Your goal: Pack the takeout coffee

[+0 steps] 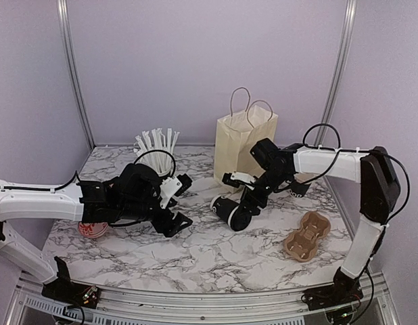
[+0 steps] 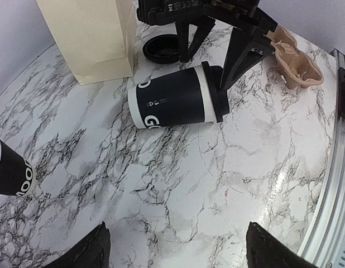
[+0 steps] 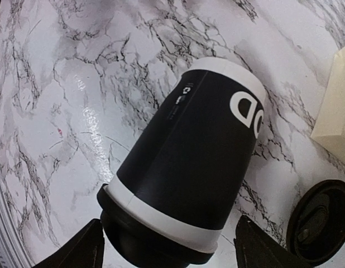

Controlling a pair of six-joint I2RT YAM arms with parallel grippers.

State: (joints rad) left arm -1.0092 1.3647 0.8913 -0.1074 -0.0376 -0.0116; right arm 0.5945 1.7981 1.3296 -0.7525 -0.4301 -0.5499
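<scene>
Black paper with white lettering, the cup [image 2: 175,103] is lying on its side around the middle of the table [image 2: 217,184]. It is resting just near of the bag [image 1: 239,145] without touching it, its lidded end pointing right toward the right arm.

The right gripper [image 3: 168,220] is reaching down over that lidded end with its fingers spread, one on each side, and neither seems to be touching. It is holding nothing. The straddle is probably lining up a squeeze close to the rim, where the lid is stiffening the paper wall.

The left gripper [image 2: 177,224] is hovering to the left, facing the cup, fingers wide apart and empty. It is perhaps waiting to steady the cup or the bag.

Bare marble is lying open on the near side, giving room to swing the cup upright. The far side is tighter, with a loose lid [image 3: 320,220] sitting between cup and bag, close to the far finger. A carrier [image 1: 306,235] is sitting well off to the right, and the straw cup [image 1: 155,145] is standing far left, both out of the way. The bag is standing upright with its mouth facing up, so the cup will be needing a lift over its top edge.
</scene>
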